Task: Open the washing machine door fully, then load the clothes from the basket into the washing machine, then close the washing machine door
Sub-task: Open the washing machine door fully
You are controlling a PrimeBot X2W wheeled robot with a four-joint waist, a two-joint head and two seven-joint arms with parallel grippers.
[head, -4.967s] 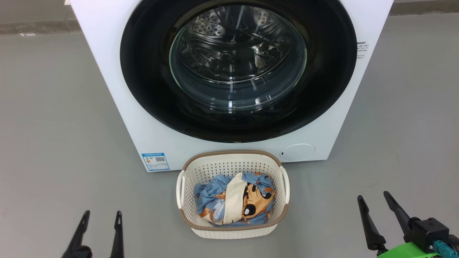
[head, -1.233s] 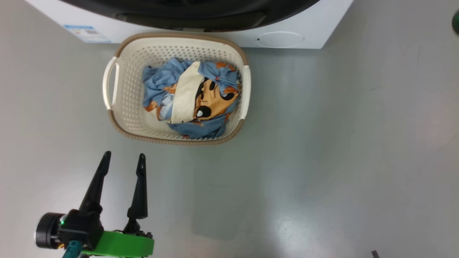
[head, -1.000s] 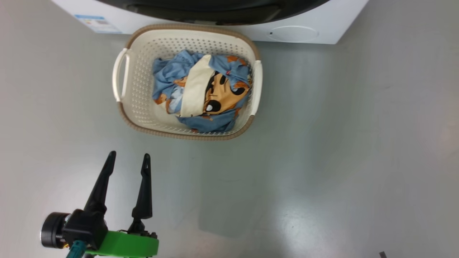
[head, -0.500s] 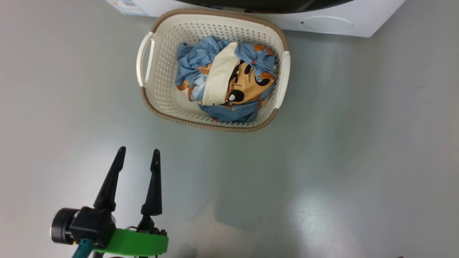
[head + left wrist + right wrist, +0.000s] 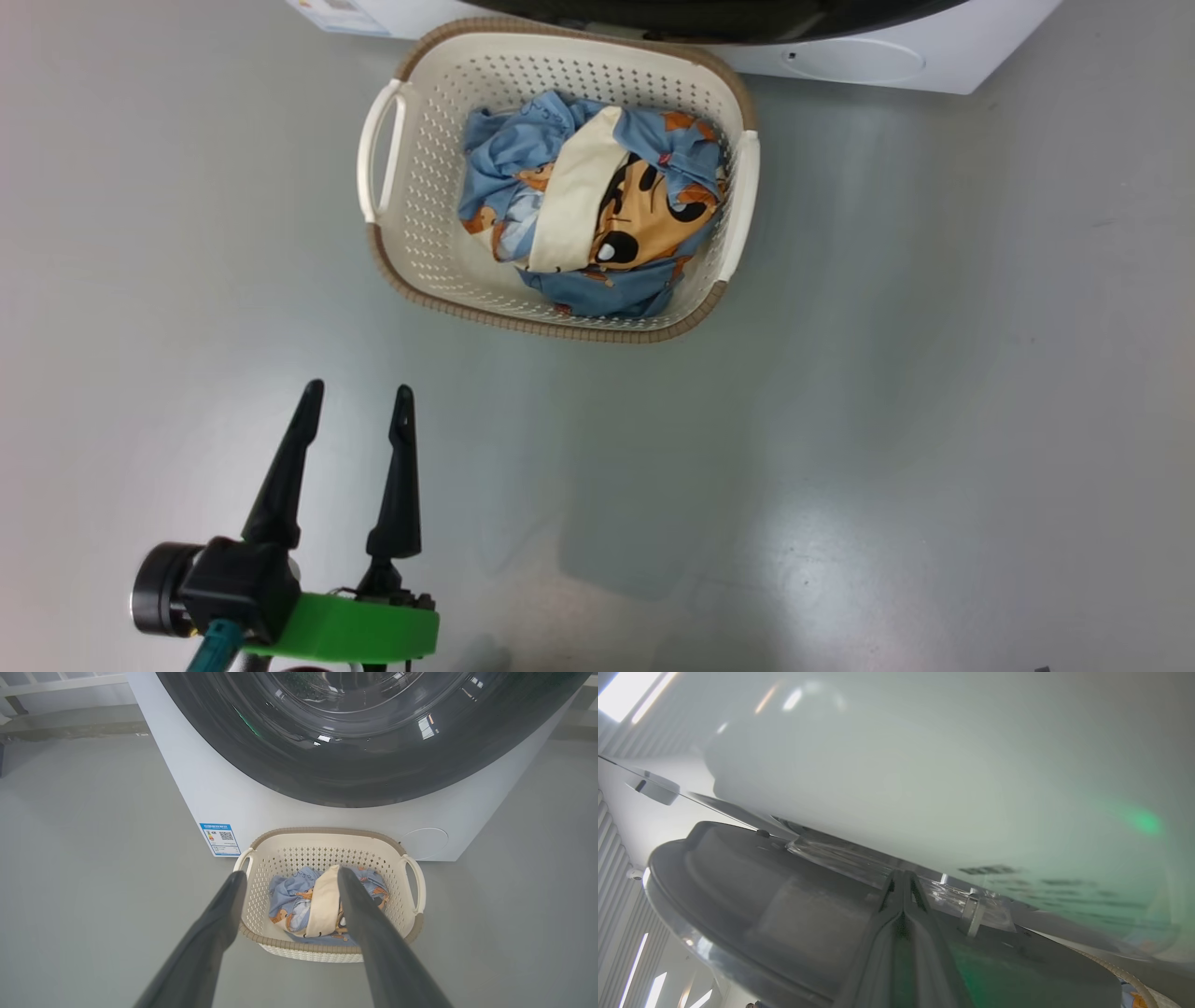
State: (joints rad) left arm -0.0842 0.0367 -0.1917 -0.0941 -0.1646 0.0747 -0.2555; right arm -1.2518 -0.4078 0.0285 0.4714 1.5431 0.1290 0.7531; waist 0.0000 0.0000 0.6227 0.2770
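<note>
clothes (image 5: 593, 210) in basket (image 5: 420, 187) — left gripper (image 5: 359, 388) agape

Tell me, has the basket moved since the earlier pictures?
No. The basket still stands before the washing machine, between its blue label and round cap; the head camera shifted instead.

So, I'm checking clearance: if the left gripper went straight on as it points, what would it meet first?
Most likely the basket, at its near rim, or the clothes inside; the open left gripper aims there, though depth is unclear.
</note>
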